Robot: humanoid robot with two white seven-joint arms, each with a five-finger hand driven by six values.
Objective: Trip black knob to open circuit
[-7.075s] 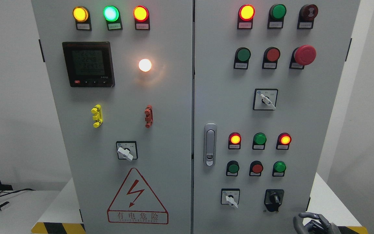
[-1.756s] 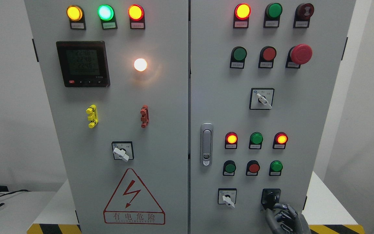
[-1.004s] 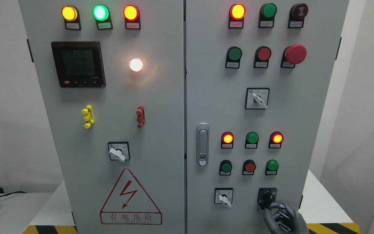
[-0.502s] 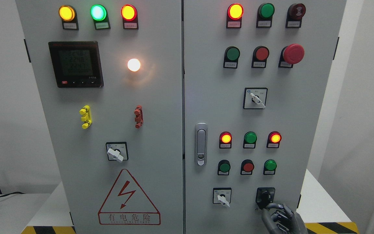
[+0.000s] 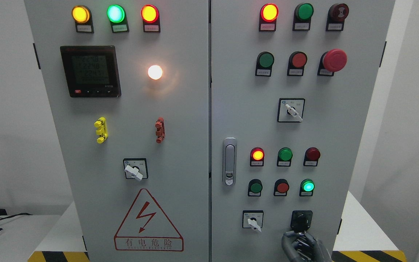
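Note:
The black knob [image 5: 301,219] sits on its black plate at the lower right of the cabinet's right door [image 5: 340,120]. My right hand [image 5: 301,243] comes up from the bottom edge just under it. Its grey fingers [image 5: 294,237] are curled and meet the knob's lower end, hiding that part. Above the knob, the right-hand red lamp [image 5: 312,154] is dark and the green lamp [image 5: 307,186] below it glows brightly. My left arm is out of view.
A white selector switch [image 5: 252,220] is left of the knob, with a door latch [image 5: 229,161] further up. The left door carries a meter [image 5: 90,71], lamps and a high-voltage warning triangle [image 5: 148,220]. White tabletop and hazard tape [image 5: 369,255] flank the cabinet base.
My right hand has shifted left under the knob, twisting it. The right red lamp went out and the lower right green lamp lit up. The view swung slightly.

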